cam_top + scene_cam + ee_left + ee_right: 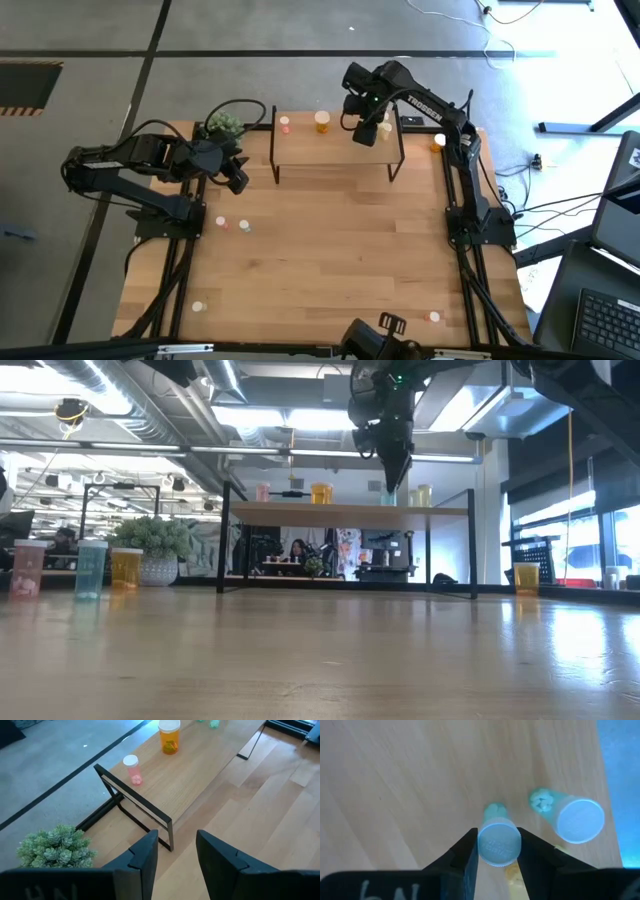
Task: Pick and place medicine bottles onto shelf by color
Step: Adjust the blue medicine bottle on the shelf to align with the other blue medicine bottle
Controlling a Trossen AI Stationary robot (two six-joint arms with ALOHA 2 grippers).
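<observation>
Right end effector point(496, 851) over right end of shelf point(338, 150), fingers closed against a pale green bottle point(497, 840) standing on the shelf board; jaws narrow, touching the cap on both sides. Second green bottle point(570, 815) just beside it on shelf, upright, not touched. In the low view the right end effector point(392, 458) comes down from above onto shelf top near its right end. Orange bottle point(322, 122) on shelf middle, pink bottle point(285, 124) near shelf's left end, both upright, well apart from the right end effector.

Left end effector point(177, 847) empty, fingers partly open, hovers over table point(330, 260) by shelf's left leg, near plant point(224, 124).

Other bottles on table: two small ones point(232, 224) at left, an orange one point(438, 141) by the right arm base, one each near front left point(198, 306) and front right point(434, 317).
</observation>
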